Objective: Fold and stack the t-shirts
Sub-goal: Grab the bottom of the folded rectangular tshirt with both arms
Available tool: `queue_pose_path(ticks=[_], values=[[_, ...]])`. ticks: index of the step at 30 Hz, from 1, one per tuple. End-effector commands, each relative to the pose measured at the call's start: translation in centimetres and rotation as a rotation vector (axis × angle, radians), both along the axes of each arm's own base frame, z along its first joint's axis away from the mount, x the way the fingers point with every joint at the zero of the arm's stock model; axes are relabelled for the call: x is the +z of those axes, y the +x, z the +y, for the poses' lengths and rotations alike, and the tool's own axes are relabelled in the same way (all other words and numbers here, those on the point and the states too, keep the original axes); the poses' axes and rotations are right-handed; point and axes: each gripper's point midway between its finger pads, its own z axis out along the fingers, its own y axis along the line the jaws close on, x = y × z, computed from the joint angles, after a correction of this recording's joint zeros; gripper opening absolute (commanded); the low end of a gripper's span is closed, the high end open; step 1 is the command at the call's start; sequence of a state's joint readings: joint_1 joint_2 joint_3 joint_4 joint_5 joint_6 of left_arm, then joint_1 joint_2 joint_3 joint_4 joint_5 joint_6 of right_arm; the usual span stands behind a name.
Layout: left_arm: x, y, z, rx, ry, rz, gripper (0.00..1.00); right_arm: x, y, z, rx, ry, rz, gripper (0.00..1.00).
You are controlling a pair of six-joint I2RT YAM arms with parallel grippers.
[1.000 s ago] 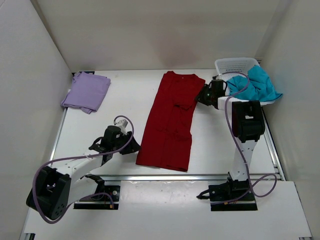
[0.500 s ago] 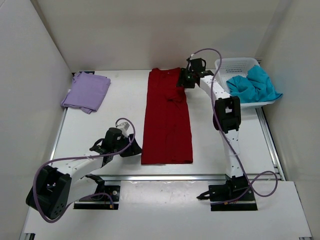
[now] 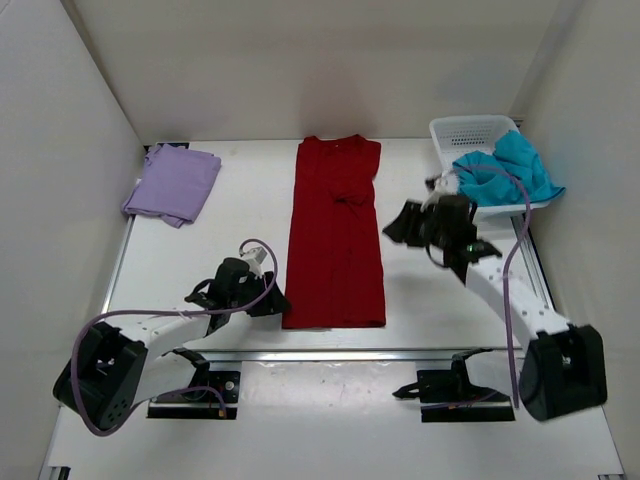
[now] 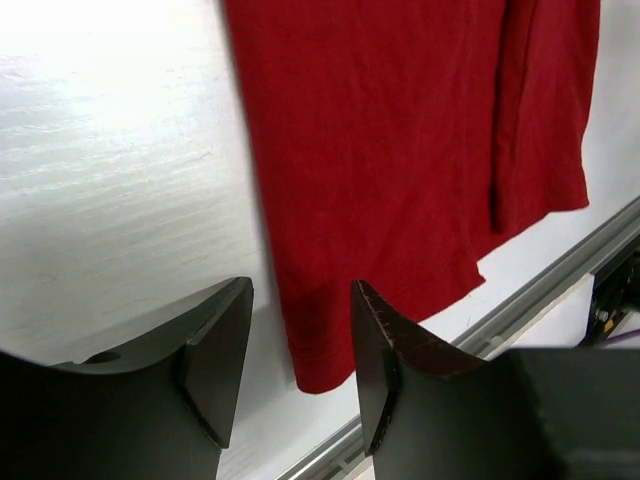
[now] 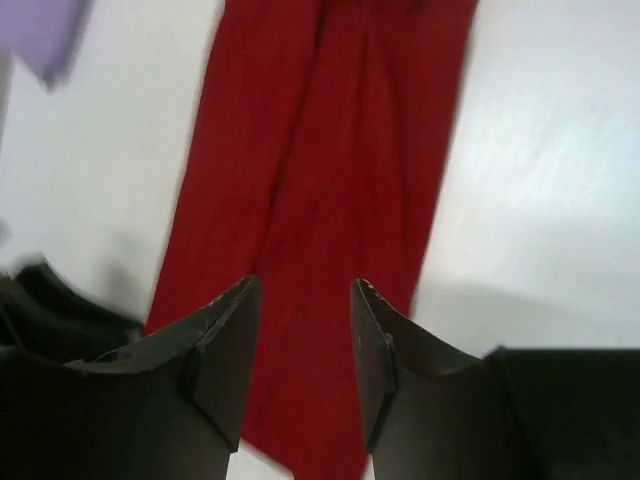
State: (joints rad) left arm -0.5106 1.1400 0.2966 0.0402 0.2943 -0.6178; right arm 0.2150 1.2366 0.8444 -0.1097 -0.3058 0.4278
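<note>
We see a white bench [image 3: 240, 250] boxed in by plain white walls [image 3: 300, 60], a metal rail [image 3: 330, 353] along its near edge

Two white arms [image 3: 165, 328] with black joints, looping purple cables [image 3: 258, 243], black wedge-shaped jaws.

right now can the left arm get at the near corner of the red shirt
Probably yes: the left gripper hangs open right beside the near left corner of the red shirt, and nothing lies on or in front of that corner.
</note>
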Motion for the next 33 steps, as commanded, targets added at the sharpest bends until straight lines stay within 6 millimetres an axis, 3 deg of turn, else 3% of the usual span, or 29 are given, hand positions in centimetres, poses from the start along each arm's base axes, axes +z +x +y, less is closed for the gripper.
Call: queue_pose_path(ticks=[1, 2, 3, 5, 8, 13, 16, 21, 24, 27, 29, 33], values=[[-2.2, -3.2, 0.7, -0.052, 0.055, 0.088, 0.55, -6.8, -6.7, 0.4, 0.020, 0.011, 0.150, 0.39], [-2.5, -3.5, 0.9, -0.047, 0.063, 0.090, 0.55, -6.6, -7.9, 0.3, 0.027, 0.020, 0.136, 0.39], [-2.7, -4.0, 0.9, -0.051, 0.064, 0.100, 0.54, -9.2, -10.1, 0.3, 0.034, 0.018, 0.209, 0.39], [-3.1, -4.8, 0.8, -0.051, 0.056, 0.112, 0.53, -11.3, -13.8, 1.0, 0.080, 0.059, 0.266, 0.40], [-3.8, -5.8, 0.9, -0.062, 0.064, 0.136, 0.52, -12.6, -16.0, 2.1, 0.109, 0.082, 0.285, 0.42], [-4.5, -6.6, 1.4, -0.055, 0.079, 0.156, 0.49, -13.8, -17.3, 2.4, 0.111, 0.141, 0.330, 0.43], [-4.0, -6.2, 1.5, -0.032, 0.062, 0.137, 0.48, -15.4, -18.1, 2.0, 0.084, 0.150, 0.366, 0.39], [-4.2, -6.6, 1.1, -0.049, 0.057, 0.156, 0.44, -15.7, -18.6, 2.2, 0.098, 0.163, 0.383, 0.31], [-4.6, -6.9, 1.2, -0.047, 0.064, 0.178, 0.29, -15.4, -18.5, 2.7, 0.111, 0.191, 0.381, 0.20], [-4.4, -7.0, 0.8, -0.062, 0.062, 0.169, 0.10, -15.3, -18.9, 3.3, 0.138, 0.200, 0.387, 0.00], [-4.3, -7.1, 0.9, -0.068, 0.078, 0.169, 0.00, -15.0, -19.1, 3.4, 0.149, 0.188, 0.383, 0.00], [-4.0, -9.8, 1.1, -0.099, 0.032, 0.247, 0.00, -15.0, -22.1, 3.9, 0.192, 0.144, 0.445, 0.00]])
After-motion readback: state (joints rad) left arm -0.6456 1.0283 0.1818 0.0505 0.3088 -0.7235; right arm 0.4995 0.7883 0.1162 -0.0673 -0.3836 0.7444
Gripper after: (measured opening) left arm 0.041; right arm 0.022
